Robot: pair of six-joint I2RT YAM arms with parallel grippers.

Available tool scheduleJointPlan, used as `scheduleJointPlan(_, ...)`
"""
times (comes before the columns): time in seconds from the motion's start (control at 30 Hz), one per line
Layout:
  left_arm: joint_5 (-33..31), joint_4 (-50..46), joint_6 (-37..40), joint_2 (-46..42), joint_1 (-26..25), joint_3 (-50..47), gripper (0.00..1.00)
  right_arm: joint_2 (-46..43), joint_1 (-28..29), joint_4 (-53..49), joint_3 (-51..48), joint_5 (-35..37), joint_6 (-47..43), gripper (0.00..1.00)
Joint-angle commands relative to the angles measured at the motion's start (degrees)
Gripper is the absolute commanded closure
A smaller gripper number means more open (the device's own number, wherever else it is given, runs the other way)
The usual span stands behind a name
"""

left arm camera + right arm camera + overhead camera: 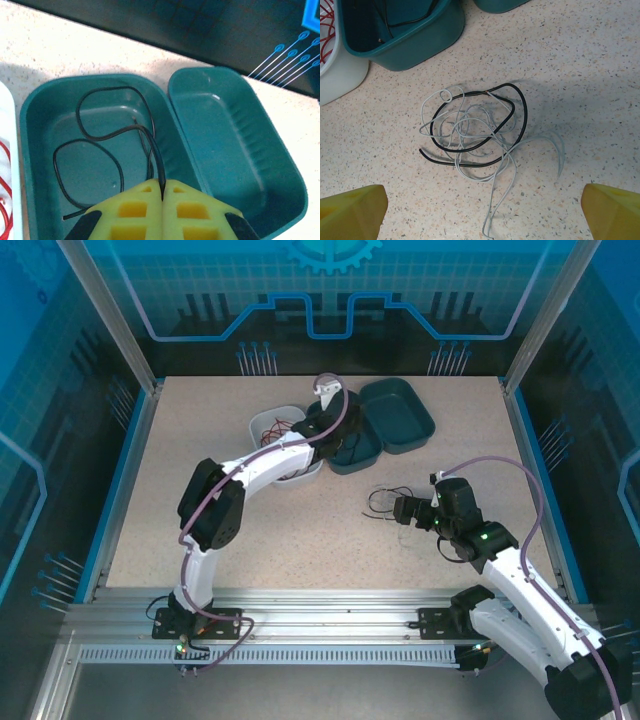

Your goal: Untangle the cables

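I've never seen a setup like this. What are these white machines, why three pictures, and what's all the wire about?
They are two robot arms bolted to a table's near edge. One picture looks down from above; the other two come from small cameras on each wrist, so the yellow shapes are that arm's own fingers.

The left gripper is shut on a black cable, whose loops lie in a teal bin. A second teal bin sits beside it, and a white bin holds red cable.

The right gripper is open, hovering over a tangle on the speckled table: a whitish-grey cable knotted with another black cable.
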Motion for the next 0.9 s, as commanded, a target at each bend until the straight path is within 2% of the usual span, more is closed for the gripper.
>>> scheduleJointPlan(0.0, 1.21, -0.99, -2.03, 2.03, -0.26, -0.30, 1.00, 0.01, -0.61, -0.49, -0.45, 0.36, 0.61, 0.00)
scheduleJointPlan(0.37, 3.49, -3.88, -1.73, 7.34, -0.17, 2.90, 1.00, -0.41, -0.60, -0.95, 0.01, -0.18, 0.82, 0.00)
scheduleJointPlan(0.6, 4.76, -6.17, 0.54, 10.49, -0.22, 5.89, 0.91, -0.87, -0.63, -1.00, -0.31, -0.18, 1.03, 0.00)
scheduleJointPlan(0.67, 5.21, -6.61, 1.22, 10.69, -0.17, 6.50, 0.81, -0.87, -0.60, -1.14, -0.32, -0.18, 1.03, 0.00)
scheduleJointPlan(0.87, 8.40, -7.40, 3.79, 8.76, -0.15, 7.37, 0.39, -1.39, -0.60, -2.17, 0.15, 0.33, 1.11, 0.00)
